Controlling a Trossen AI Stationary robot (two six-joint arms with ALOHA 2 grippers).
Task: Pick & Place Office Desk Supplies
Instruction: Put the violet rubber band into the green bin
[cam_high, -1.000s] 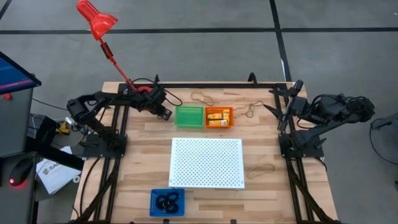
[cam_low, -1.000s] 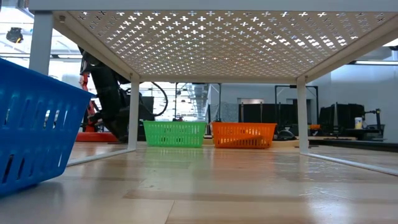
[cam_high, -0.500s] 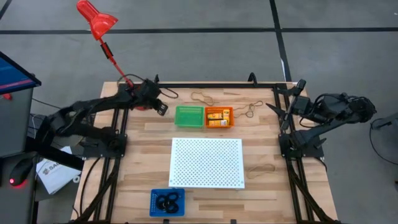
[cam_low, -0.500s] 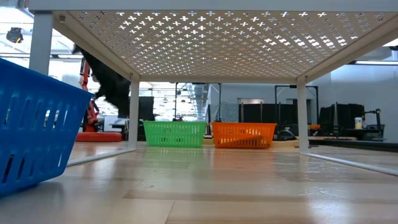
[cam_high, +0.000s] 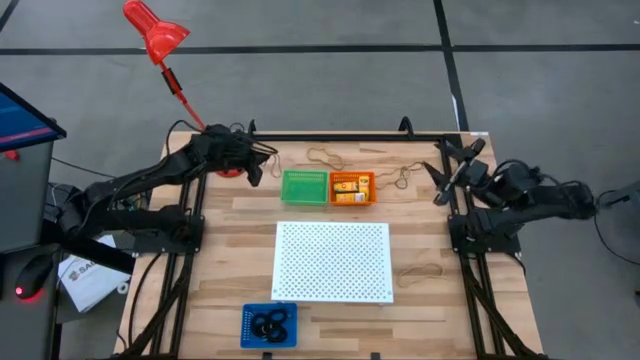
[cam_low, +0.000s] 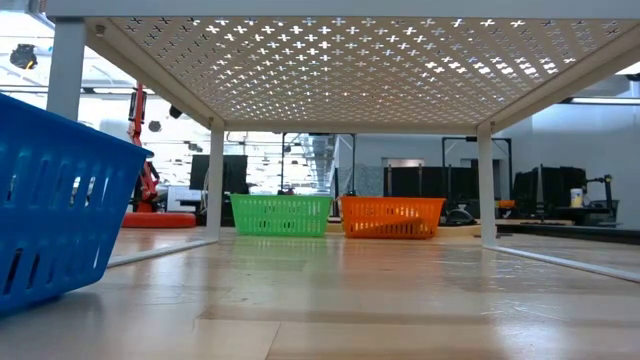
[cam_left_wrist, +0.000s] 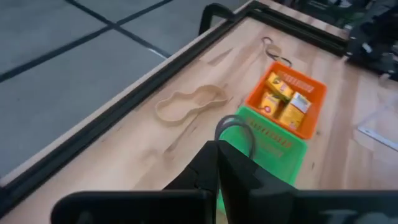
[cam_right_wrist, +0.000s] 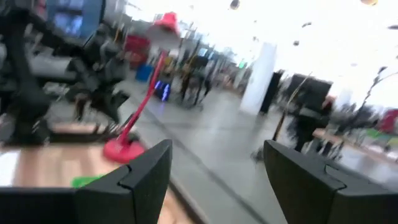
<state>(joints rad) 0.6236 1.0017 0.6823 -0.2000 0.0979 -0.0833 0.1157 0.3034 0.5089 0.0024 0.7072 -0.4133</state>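
My left gripper (cam_high: 257, 168) hovers over the table's far left, left of the green tray (cam_high: 304, 186), shut on a thin rubber-band loop (cam_left_wrist: 235, 129). The orange tray (cam_high: 352, 188) next to it holds yellow-orange blocks (cam_left_wrist: 283, 99). A blue tray (cam_high: 268, 325) with black rings stands on the near edge. Loose tan rubber bands lie flat on the wood at the far side (cam_high: 323, 156), (cam_high: 400, 176) and near the right (cam_high: 420, 270). My right gripper (cam_high: 448, 170) is open at the far right, touching nothing. My left gripper pinches one end of the rubber-band loop (cam_left_wrist: 219, 138) between its two shut fingertips (cam_left_wrist: 214, 155). The fingers slant down toward the table. The free part of the loop arcs out past the fingertips, lifted clear of the wood.
A white perforated board (cam_high: 332, 261) stands on legs over the table's middle. A red desk lamp (cam_high: 152, 30) rises from its base (cam_high: 230, 168) at the far left, close to my left gripper. A black frame (cam_high: 350, 134) rims the table's far edge.
My left gripper has risen off the table beside the green tray and drawn back toward the far left corner, tipping up from a steep downward slant, with the rubber band in its fingers. My right arm has sunk a little, its fingers still wide apart.
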